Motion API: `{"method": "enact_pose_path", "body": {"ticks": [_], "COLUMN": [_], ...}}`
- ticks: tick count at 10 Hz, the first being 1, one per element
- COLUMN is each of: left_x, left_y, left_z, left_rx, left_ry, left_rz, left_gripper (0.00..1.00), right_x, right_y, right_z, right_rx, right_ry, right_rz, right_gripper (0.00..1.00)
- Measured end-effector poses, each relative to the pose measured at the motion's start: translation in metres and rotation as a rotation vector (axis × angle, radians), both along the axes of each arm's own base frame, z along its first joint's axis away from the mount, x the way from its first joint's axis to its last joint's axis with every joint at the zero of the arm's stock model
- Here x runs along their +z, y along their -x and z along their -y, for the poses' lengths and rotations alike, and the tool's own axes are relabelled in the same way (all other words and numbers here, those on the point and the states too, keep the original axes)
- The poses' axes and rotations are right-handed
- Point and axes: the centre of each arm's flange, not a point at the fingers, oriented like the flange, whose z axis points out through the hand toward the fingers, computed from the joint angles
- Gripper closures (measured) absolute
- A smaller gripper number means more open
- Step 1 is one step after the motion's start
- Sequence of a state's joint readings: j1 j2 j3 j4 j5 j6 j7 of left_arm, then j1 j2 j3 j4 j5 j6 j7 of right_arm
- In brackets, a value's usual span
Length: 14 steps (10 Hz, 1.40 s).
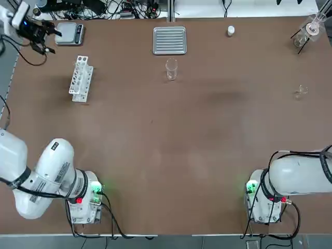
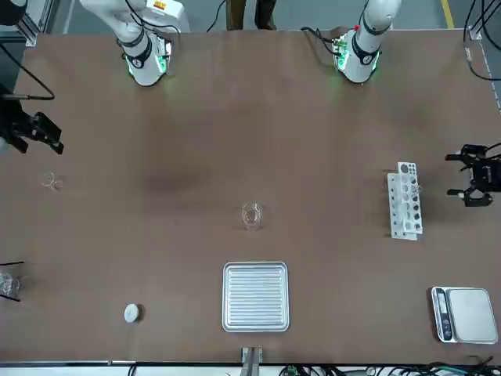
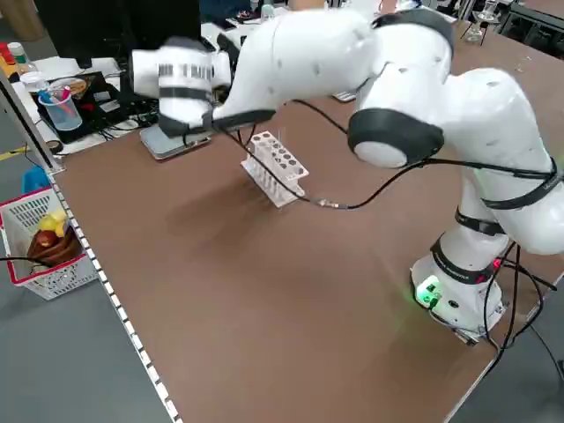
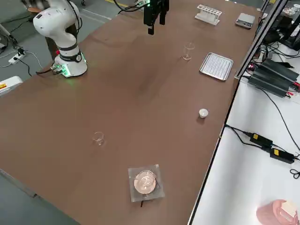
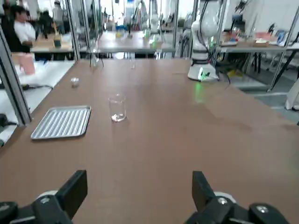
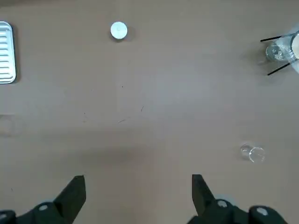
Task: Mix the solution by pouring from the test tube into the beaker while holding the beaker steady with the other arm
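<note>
The beaker [image 1: 171,69], a small clear glass cylinder taller than it is wide, stands upright on the matte brown table [image 1: 171,145], and serves as the landmark here. Just beyond it, toward the far edge from the arms' bases, lies a shallow rectangular metal tray [image 1: 169,40] with a ribbed, silvery floor, near the beaker but not touching it. Well off to the beaker's left sits a white plastic test tube rack [image 1: 81,79], a slotted block with round holes in its top; farther out past the rack, over the table's far left corner, hangs the left gripper [image 1: 42,36], black, its two fingers spread wide with nothing between them, beside a flat grey scale [image 1: 70,33] with a dark control strip. To the beaker's right, near the tray's level, rests a small white round cap [image 1: 231,31]. Farther right of the beaker stands a tinier clear glass vessel [image 1: 301,92], apparently upright, and at the far right corner a round-bellied glass flask [image 1: 310,29] sits on a dark stand. The right gripper [image 2: 37,131] is held high above the right half of the table, well away from the beaker, its black fingers parted wide and empty, pointing straight down.
</note>
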<state>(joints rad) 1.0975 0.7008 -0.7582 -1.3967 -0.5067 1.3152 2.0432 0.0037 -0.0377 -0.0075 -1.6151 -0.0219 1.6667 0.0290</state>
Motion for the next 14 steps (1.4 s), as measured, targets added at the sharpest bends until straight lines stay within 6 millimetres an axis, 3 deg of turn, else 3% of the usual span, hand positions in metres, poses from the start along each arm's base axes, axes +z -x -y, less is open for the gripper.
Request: {"method": "enact_pose_path", "body": {"ticks": [2,4,8,14], "left_x": [0.072,0.121,0.184,0.267], "left_y": [0.005,0.008,0.01,0.02], "left_z": [0.016,0.042,0.112,0.249], "left_rx": [0.062,0.141,0.319,0.654], "left_ry": [-0.153,-0.276,-0.515,-0.929], "left_rz": [-0.041,-0.089,-0.252,-0.327], "left_gripper": [0.01,0.01,0.01,0.01], "right_x": [0.001,0.001,-0.004,-0.008], "right_y": [-0.002,-0.003,-0.004,-0.005], "right_z": [-0.002,-0.002,-0.002,-0.002], "right_rx": [0.003,0.004,0.003,0.003], "right_ry": [0.0,0.0,0.0,0.0], "right_rz": [0.015,0.023,0.023,0.02], "right_gripper": [0.0,0.0,0.0,0.0]}}
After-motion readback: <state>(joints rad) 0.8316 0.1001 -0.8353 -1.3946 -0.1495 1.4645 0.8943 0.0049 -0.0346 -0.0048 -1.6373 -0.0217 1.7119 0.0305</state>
